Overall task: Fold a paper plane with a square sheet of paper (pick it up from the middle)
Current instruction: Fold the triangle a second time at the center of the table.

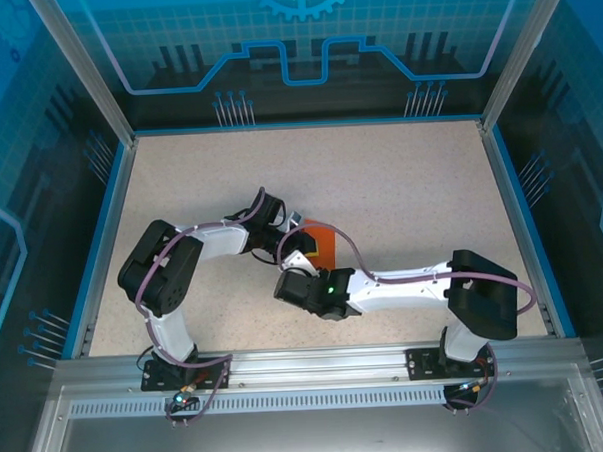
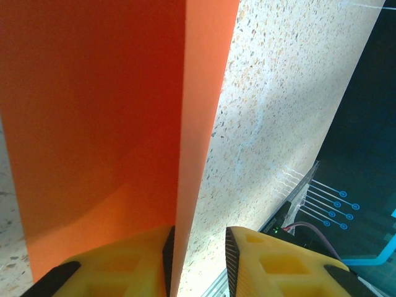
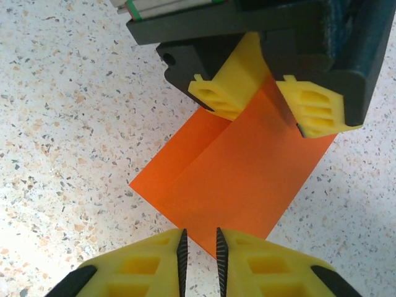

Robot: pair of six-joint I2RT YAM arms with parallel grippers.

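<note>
**Square sheet of paper (image 3: pixel 235 179) mid tabletop (image 3: pixel 74 124)**

Nearest, right claw (image 3: pixel 199 247) narrow at its near edge; pinching or not, hard to tell. Farther, left claw (image 3: pixel 263 114) part open around a raised flap.

1. A speckled beige tabletop (image 1: pixel 400 182) lies under everything.
2. A blue border (image 1: pixel 307 125) runs along its far and side edges.
3. Dark blue wall panels (image 1: pixel 303 36) with lighter line patterns stand behind and beside it.
4. Silver corner posts (image 1: pixel 85 70) rise at the far corners.
5. An aluminium rail (image 1: pixel 318 363) crosses the near edge.
</note>
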